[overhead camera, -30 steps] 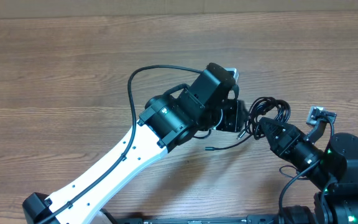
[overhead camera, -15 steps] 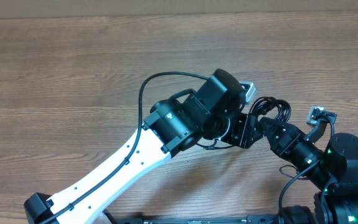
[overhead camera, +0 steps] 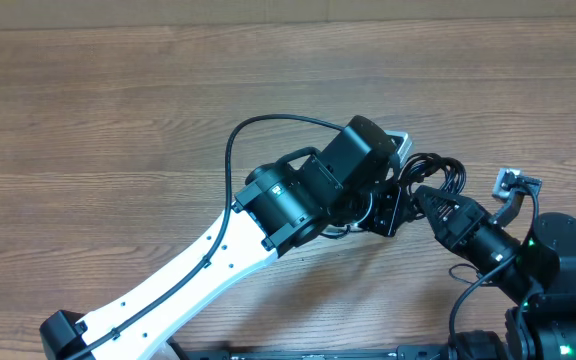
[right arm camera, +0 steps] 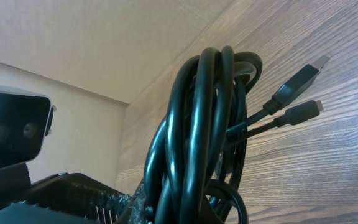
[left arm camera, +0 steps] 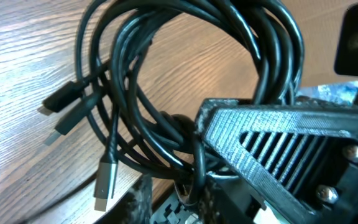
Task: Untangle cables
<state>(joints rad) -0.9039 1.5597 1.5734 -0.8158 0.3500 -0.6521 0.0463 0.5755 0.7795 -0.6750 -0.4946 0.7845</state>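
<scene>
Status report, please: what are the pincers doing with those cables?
Right pincer shut on cables. Left pincer at bundle, grip unclear. Cables tangled, nothing blocking.

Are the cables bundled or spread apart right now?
Bundled. The cables form one tight coil of overlapping loops in both wrist views, with plug ends poking out together.

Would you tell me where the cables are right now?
Overhead, the cables lie right of centre, where the left gripper and right gripper meet.

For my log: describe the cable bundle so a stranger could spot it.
Above the wooden table, look right of centre where the left gripper and right gripper meet. The cables are the knot of thin black loops, slimmer than the arms' wires, ending in small plugs.
</scene>
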